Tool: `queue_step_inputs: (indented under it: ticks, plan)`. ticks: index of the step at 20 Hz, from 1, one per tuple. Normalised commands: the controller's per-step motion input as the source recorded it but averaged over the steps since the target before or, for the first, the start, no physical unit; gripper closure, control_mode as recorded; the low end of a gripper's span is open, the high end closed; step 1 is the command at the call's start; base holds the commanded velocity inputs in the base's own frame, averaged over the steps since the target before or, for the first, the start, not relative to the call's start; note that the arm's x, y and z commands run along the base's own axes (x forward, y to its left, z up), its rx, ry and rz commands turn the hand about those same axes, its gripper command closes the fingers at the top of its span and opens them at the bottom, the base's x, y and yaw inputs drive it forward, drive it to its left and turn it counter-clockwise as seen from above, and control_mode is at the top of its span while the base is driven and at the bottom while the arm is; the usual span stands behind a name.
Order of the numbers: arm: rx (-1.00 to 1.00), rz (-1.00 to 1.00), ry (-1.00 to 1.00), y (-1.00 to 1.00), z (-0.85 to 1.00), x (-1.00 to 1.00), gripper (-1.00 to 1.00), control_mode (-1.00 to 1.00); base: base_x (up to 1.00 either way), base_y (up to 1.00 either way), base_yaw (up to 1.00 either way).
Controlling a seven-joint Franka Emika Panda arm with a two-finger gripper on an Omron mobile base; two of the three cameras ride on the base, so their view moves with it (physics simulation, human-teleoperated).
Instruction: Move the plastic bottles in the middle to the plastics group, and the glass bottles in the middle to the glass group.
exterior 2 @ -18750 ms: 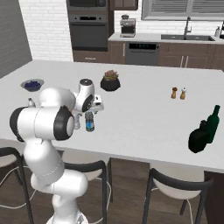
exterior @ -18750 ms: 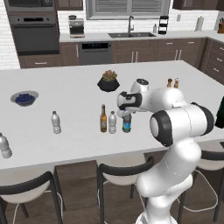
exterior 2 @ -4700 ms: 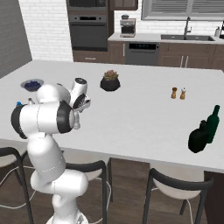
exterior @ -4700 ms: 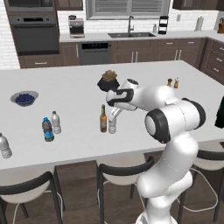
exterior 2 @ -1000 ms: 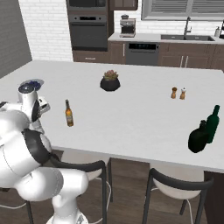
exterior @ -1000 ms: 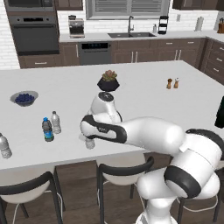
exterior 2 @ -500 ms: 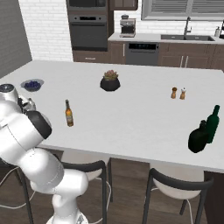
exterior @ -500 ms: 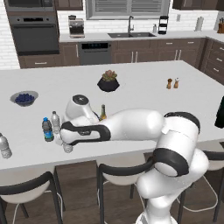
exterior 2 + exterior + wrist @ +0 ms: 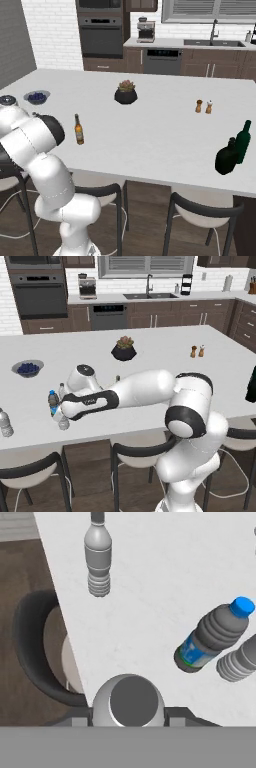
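the clear ribbed bottle is pinched by the hand near the counter edge; a careless release beside the blue-capped bottle could topple either.

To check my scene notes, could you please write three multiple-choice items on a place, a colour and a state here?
1. The amber bottle stands: A) on the island; B) by the sink; C) on a stool.
2. The cap of the dark bottle is: A) red; B) blue; C) white.
3. The jaws are: A) wide open; B) shut on the bowl; C) shut on a clear bottle.
Answers: 1A, it stands upright on the white top; 2B, blue in the hand view; 3C, its top sits between the jaws.
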Motion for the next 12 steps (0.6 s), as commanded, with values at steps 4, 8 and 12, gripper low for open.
queue_step_inputs:
  ticks: [4,8,12]
  plan:
    - [0.0,0.04,0.02,0.35,-0.14,0.13,1.0,-1.0,0.0,0.0,0.0]
    - [0.0,0.0,0.0,0.38,-0.06,0.28,1.0,-1.0,0.0,0.0,0.0]
    - [0.02,0.0,0.0,0.27,0.0,0.31,1.0,-1.0,0.0,0.0,0.0]
